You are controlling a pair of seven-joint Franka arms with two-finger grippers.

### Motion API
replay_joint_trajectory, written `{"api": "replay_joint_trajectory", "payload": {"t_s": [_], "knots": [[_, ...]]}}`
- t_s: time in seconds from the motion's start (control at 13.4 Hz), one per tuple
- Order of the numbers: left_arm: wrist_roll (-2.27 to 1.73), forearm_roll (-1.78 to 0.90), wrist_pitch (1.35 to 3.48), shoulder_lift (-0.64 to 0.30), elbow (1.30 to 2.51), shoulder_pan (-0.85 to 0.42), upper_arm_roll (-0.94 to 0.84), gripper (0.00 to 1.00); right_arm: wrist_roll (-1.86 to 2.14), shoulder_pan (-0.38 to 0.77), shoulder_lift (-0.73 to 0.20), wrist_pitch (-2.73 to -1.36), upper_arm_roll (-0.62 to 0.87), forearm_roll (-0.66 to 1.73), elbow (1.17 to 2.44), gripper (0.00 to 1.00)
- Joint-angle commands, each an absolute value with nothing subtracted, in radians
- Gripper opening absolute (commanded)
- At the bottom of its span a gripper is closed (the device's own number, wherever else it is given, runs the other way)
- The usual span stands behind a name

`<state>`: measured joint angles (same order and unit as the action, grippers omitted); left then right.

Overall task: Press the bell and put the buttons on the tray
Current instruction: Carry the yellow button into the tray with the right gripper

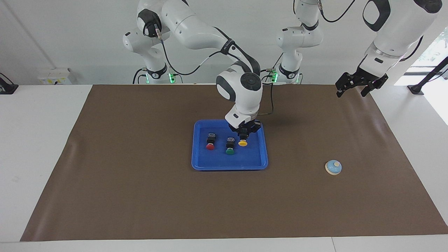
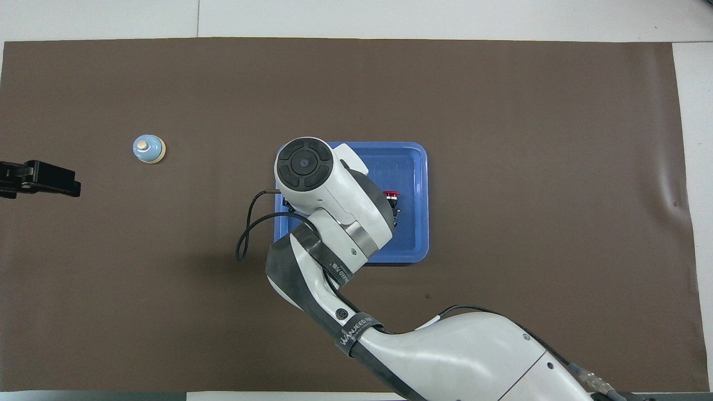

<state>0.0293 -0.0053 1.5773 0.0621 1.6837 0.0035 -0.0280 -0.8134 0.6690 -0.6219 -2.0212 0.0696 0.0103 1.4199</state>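
Only the facing view shows the right hand (image 1: 244, 134) gripping the yellow button (image 1: 243, 143).

White wall (image 1: 224, 42) rises past a white table (image 1: 38, 140) (brown mat (image 1: 140, 196) on top).

Glossy blue plastic tray (image 1: 264, 154), matt brown table mat (image 1: 140, 196)

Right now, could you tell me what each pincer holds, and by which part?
The right pincer grips the yellow button by its black body; the left pincer holds nothing.
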Motion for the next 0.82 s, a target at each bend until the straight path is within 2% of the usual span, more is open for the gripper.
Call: {"api": "replay_joint_trajectory", "payload": {"t_s": [0.0,0.37,0.45,0.52,0.6,0.75], "knots": [[0.031,-0.011,1.578,0.08,1.7,-0.002,-0.021,1.0,-0.818,0.681,-0.626,-2.089,0.066,0.02,1.466,0.0],[0.031,-0.009,1.577,0.08,1.7,-0.002,-0.021,1.0,-0.854,0.689,-0.624,-2.118,0.066,0.023,1.497,0.01],[0.031,-0.009,1.577,0.08,1.7,-0.002,-0.021,1.0,-0.865,0.692,-0.624,-2.129,0.066,0.023,1.509,0.54],[0.031,-0.011,1.578,0.08,1.7,0.0,-0.021,1.0,-0.865,0.692,-0.623,-2.126,0.066,0.023,1.512,0.91],[0.031,-0.009,1.578,0.08,1.7,-0.002,-0.021,1.0,-0.865,0.692,-0.623,-2.12,0.066,0.023,1.509,1.0],[0.031,-0.009,1.577,0.08,1.7,-0.002,-0.021,1.0,-0.867,0.683,-0.614,-2.106,0.066,0.025,1.503,1.0]]}}
